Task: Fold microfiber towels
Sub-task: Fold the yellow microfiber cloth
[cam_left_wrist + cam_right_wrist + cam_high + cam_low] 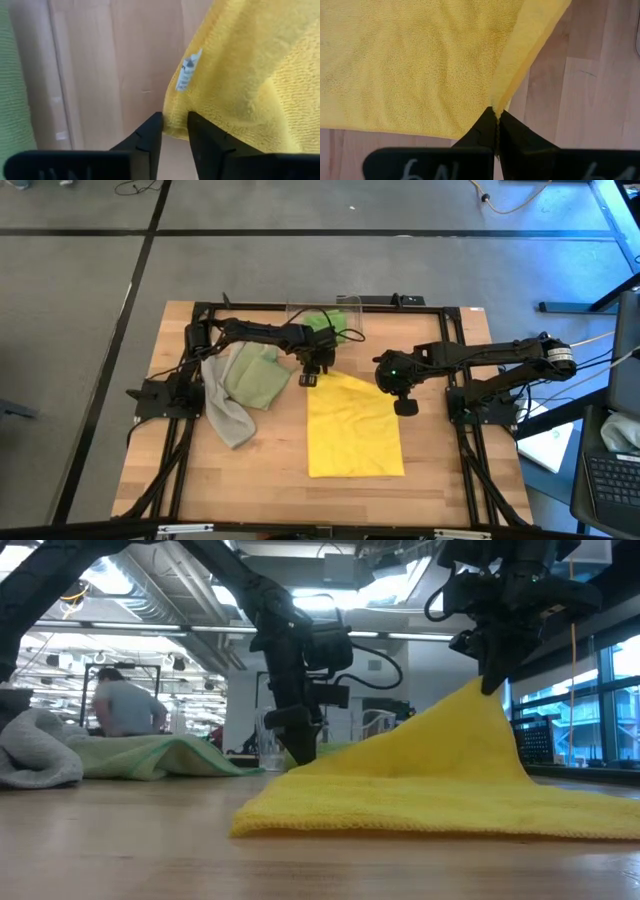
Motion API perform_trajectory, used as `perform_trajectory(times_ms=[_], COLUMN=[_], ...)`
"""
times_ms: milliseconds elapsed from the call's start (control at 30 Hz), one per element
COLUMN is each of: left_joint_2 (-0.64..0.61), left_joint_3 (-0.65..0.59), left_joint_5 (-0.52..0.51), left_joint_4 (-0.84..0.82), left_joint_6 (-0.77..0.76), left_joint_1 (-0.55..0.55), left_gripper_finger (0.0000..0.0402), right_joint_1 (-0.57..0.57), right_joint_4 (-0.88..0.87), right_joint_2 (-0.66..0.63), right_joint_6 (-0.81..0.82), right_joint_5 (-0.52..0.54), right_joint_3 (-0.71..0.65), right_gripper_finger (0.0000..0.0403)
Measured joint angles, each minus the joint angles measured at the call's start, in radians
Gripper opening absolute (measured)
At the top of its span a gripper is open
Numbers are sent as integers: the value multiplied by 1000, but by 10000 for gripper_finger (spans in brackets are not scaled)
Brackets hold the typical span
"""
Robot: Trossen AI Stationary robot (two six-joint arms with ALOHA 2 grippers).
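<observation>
Yellow towel lies spread on the desk. Right claw, clenched on one far corner, lifts it into a peak. Left claw straddles the other far corner, half closed around the hem, probably so both corners can fold together.

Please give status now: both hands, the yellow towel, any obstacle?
Right hand shut on yellow towel corner, lifted. Left hand astride the other far corner, not clamped. Sage towel and grey towel lie left, clear.
</observation>
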Motion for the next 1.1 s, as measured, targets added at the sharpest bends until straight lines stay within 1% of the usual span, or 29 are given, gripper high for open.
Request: perform_trajectory(times_ms=[200,300,367,533,767,933,1000,1100], left_joint_2=[-16,-40,-65,-100,-110,-117,-121,-134], left_joint_3=[-3,-6,-6,-4,-3,-3,-1,-1], left_joint_5=[-44,-52,-53,-53,-53,-101,-111,-110], left_joint_4=[-11,-18,-19,-47,-100,-143,-147,-173], left_joint_6=[0,-3,-14,-38,-102,-163,-187,-227], left_joint_1=[0,1,1,-4,-24,-54,-70,-99], left_gripper_finger=[44,16,5,5,2,1,1,1], right_joint_1=[0,0,0,0,0,0,1,10], right_joint_4=[1,0,-3,-10,-28,-64,-81,-87], right_joint_2=[0,0,0,0,0,0,0,0], right_joint_6=[-3,-2,-2,2,5,31,33,36], right_joint_5=[1,1,0,7,73,73,58,-31], right_joint_3=[0,0,0,0,0,0,0,0], right_gripper_finger=[10,10,10,10,10,10,10,10])
